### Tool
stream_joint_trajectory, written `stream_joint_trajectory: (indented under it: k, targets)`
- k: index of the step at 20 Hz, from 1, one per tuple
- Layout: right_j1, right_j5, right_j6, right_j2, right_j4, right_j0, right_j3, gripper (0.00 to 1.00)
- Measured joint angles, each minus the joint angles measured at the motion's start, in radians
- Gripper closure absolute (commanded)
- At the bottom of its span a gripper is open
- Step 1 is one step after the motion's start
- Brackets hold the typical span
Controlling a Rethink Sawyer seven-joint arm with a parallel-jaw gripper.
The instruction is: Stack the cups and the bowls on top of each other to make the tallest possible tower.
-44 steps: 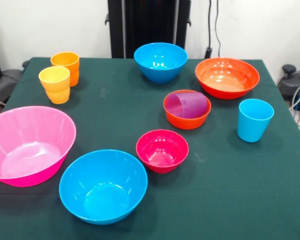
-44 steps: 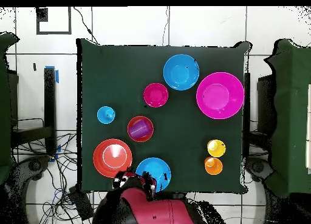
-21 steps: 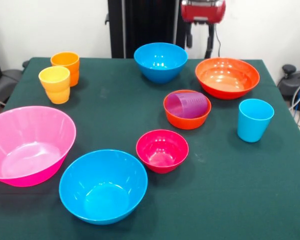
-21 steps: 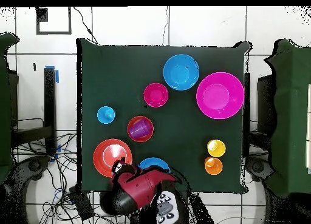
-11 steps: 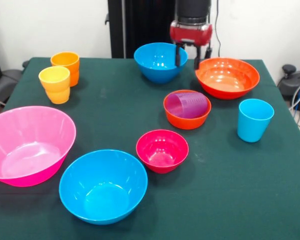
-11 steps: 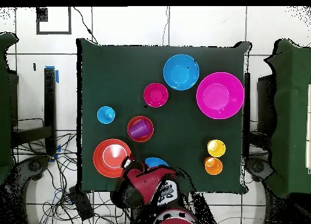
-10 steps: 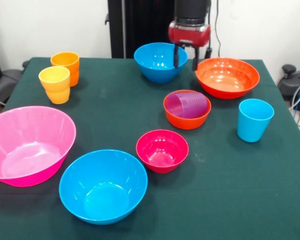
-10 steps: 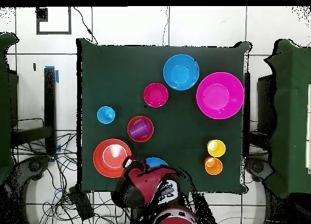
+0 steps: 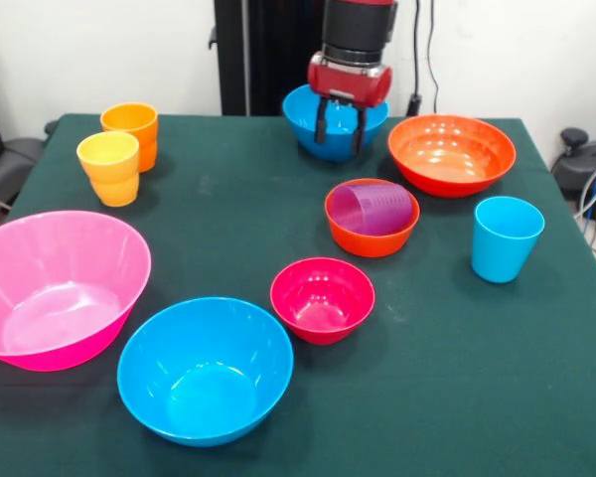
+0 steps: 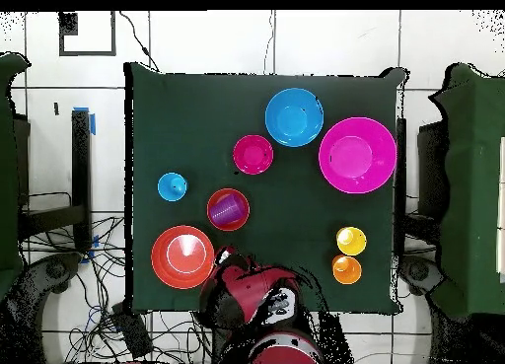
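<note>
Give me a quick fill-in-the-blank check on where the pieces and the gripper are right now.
1. The purple cup lies on its side inside the small ____ bowl.
2. The gripper hangs over the far ____ bowl.
3. The light blue cup stands ____ on the table.
4. The yellow-orange cup stands beside the ____ cup.

Missing words: orange-red; blue; upright; orange

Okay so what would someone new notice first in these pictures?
Probably the red arm's pincer, open, hanging in front of the far glossy blue plastic bowl. Next, the big glossy pink plastic bowl at the front view's left edge, and the translucent purple plastic cup lying inside the small orange-red plastic bowl.
</note>
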Motion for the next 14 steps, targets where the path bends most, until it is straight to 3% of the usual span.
stream_joint_trajectory:
  k: [14]
  targets:
    - [0.087, -0.011, 0.0, -0.014, 0.03, 0.024, -0.036, 0.0]
